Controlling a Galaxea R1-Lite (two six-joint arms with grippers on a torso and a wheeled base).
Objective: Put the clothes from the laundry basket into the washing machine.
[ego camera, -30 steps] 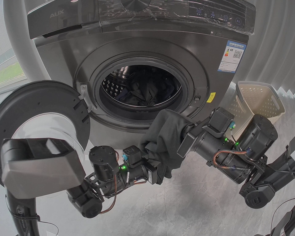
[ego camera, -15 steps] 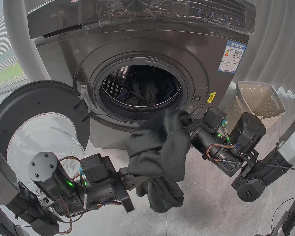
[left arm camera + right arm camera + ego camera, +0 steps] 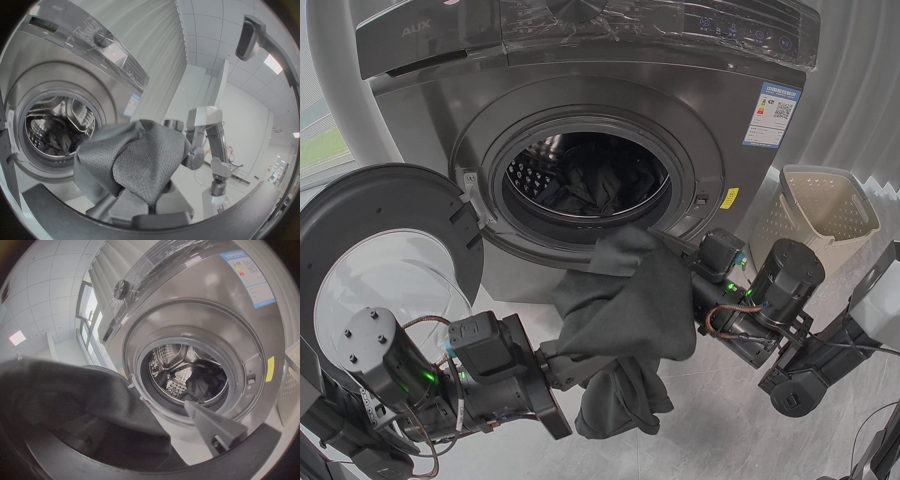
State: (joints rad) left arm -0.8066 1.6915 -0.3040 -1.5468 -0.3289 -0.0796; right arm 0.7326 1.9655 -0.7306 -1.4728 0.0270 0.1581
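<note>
A dark grey garment [image 3: 631, 306] hangs in front of the washing machine [image 3: 600, 87], just below its open drum [image 3: 587, 175]. My left gripper [image 3: 575, 369] is shut on the garment's lower part from the lower left; in the left wrist view the cloth [image 3: 140, 156] bulges over the fingers [image 3: 150, 209]. My right gripper [image 3: 659, 250] stands open at the garment's upper right edge, by the drum's rim. One of its fingers [image 3: 212, 427] is bare and the cloth [image 3: 93, 408] covers the other. Dark clothes [image 3: 594, 181] lie inside the drum.
The round door [image 3: 381, 212] is swung open to the left of the drum. A beige laundry basket [image 3: 819, 206] stands on the floor to the right of the machine. Grey tiled floor [image 3: 706, 431] lies below the arms.
My left arm has swung up and to the left, pulling the garment's lower part with it. The right gripper has moved down a little, and the cloth has slipped off one finger.
</note>
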